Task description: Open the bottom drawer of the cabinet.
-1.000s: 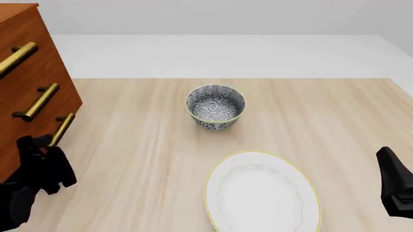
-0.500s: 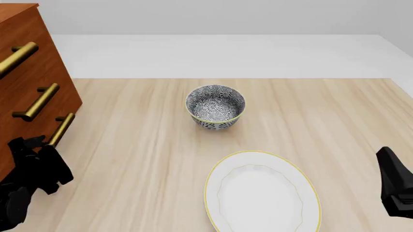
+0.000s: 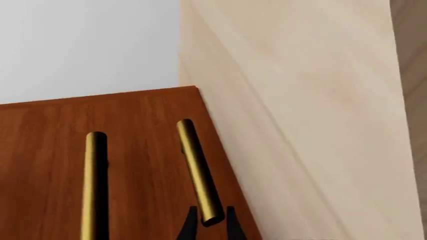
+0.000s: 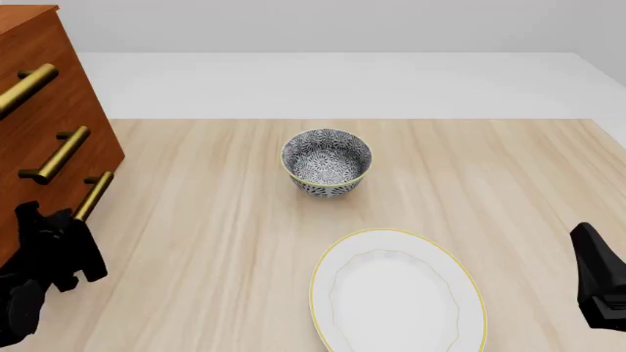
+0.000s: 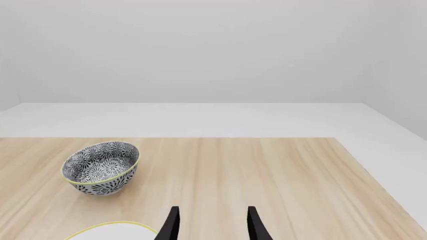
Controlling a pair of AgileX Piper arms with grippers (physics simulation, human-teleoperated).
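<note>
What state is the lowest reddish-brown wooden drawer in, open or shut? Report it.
Shut. The lowest reddish-brown wooden drawer sits flush with the drawers above in the tall wooden cabinet; the left gripper straddles its brass bar handle.

Matte black arms, tapered fingers [image 5: 254, 223]

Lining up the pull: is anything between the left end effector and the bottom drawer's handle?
Nothing. In the left wrist view the left end effector has its fingertips either side of the bottom drawer's brass handle.

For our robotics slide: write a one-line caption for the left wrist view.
Left gripper fingertips straddle the brass handle of the cabinet's bottom drawer.
</note>
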